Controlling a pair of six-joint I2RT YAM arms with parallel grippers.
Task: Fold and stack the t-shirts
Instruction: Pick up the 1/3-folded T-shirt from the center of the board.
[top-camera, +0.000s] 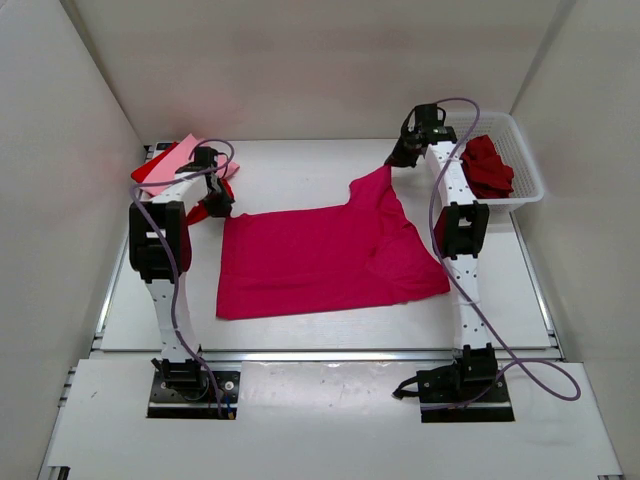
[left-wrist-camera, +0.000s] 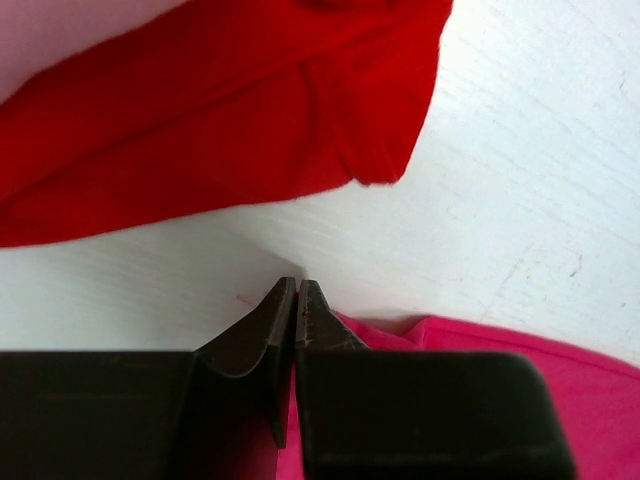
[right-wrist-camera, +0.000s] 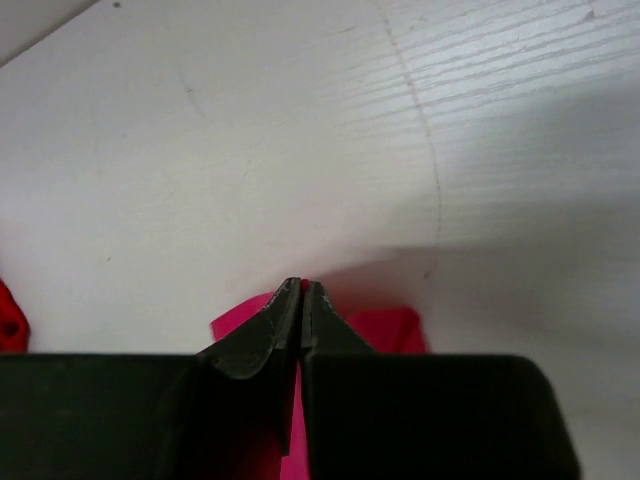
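Pinching magenta shirt (top-camera: 320, 262) edges: left hand (left-wrist-camera: 298, 285), right hand (right-wrist-camera: 302, 287), both clamped.

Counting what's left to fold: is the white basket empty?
No, a dark red t-shirt lies bunched inside the basket in the top view.
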